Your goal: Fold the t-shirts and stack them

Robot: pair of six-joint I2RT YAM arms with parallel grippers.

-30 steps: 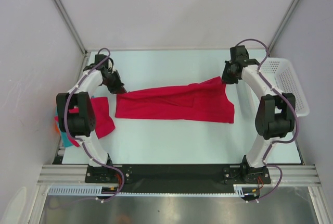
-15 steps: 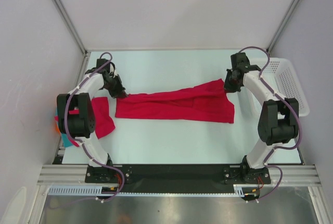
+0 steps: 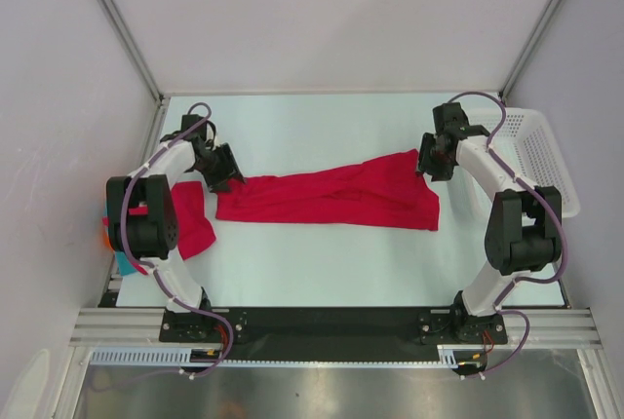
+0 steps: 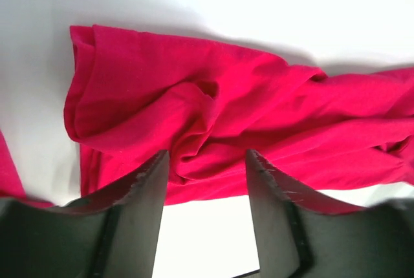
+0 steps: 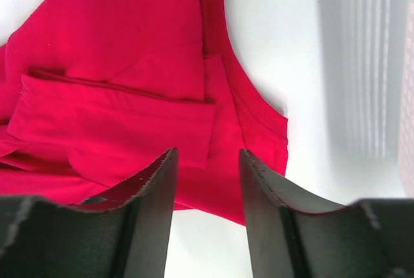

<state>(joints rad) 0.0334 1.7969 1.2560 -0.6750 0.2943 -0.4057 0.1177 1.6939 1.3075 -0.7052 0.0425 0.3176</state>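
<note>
Right now your left gripper [image 3: 226, 177] is at the left end of the long crimson t-shirt [image 3: 327, 200], which lies stretched across the table [image 3: 322, 263]. Your right gripper [image 3: 430, 160] is over its raised far-right corner. From above you cannot judge either pair of jaws.

The wrist views settle it. The left gripper [image 4: 207, 158] has its fingers parted with nothing pinched, and bunched folds of the shirt [image 4: 213, 123] lie just past the tips. The right gripper [image 5: 207, 154] is likewise spread and empty, over a flat folded sleeve [image 5: 129, 110]. Whether the tips touch the cloth, you cannot tell.

The top view shows you a second red shirt [image 3: 192, 216] beside the left arm, orange [image 3: 104, 238] and teal [image 3: 123, 264] garments at the table's left edge, and the white mesh basket [image 3: 536, 151] on the right.
</note>
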